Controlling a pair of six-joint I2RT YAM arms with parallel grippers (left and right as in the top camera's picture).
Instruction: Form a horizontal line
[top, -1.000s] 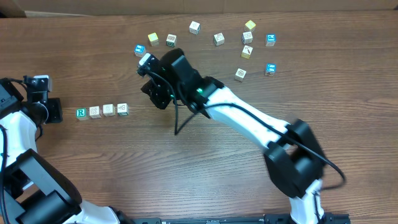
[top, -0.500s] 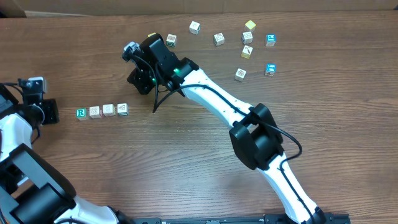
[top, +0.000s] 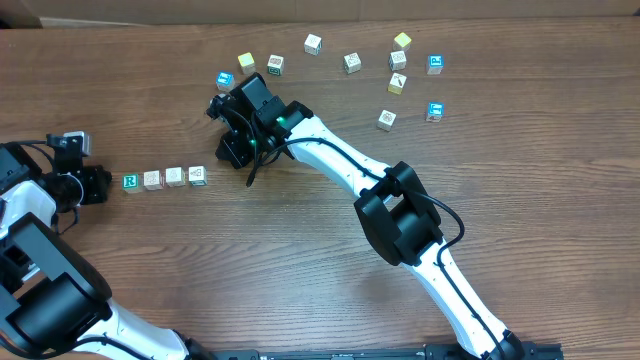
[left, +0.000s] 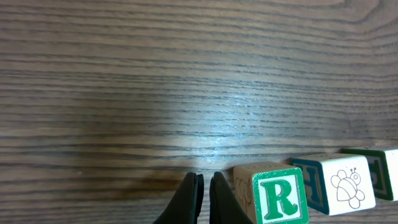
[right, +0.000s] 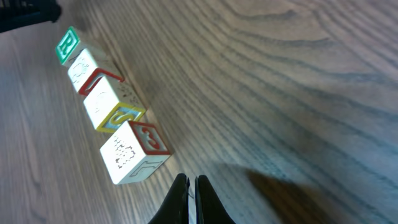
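The horizontal line (top: 164, 178) of four cubes ran left–right in overhead view, R cube (top: 130, 181) nearest left gripper (left: 203, 185), jaws together, empty. Jaws of right gripper (right: 192, 182) also together, empty.

**Three cameras, one scene**

From overhead we look straight down on the whole table (top: 220, 260). Our two wrist cameras sit low and close, skimming its surface. All three views share the horizontal line (top: 164, 178) (left wrist nearest its R end, right wrist the opposite end).
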